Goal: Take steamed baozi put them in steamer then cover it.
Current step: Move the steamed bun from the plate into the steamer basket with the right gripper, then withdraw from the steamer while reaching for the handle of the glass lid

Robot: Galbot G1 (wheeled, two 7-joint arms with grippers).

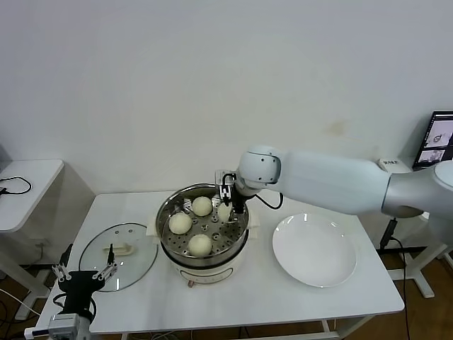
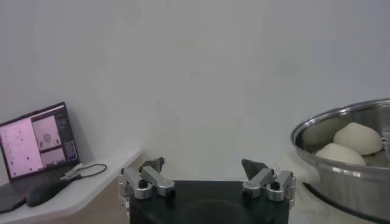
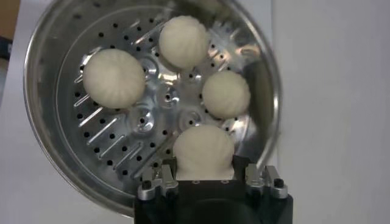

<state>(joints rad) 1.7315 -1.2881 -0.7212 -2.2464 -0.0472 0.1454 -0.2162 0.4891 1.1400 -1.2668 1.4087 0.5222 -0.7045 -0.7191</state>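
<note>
The steel steamer (image 1: 164,212) stands mid-table on its cream base. Three baozi (image 1: 202,205) (image 1: 180,222) (image 1: 200,244) rest on its perforated tray (image 3: 143,122). My right gripper (image 1: 231,204) reaches down inside the pot at its right side. It is shut on the fourth baozi (image 3: 203,151), which sits low over the tray between the fingers (image 3: 166,176). The glass cover (image 1: 119,256) lies flat on the table left of the steamer. My left gripper (image 1: 83,273) is open and empty at the table's front left corner, and also shows in the left wrist view (image 2: 206,165).
An empty white plate (image 1: 314,249) lies right of the steamer. A small side table (image 1: 28,184) stands to the far left and a monitor (image 1: 439,138) to the far right. The left wrist view shows the steamer rim (image 2: 341,115) and a laptop (image 2: 36,146).
</note>
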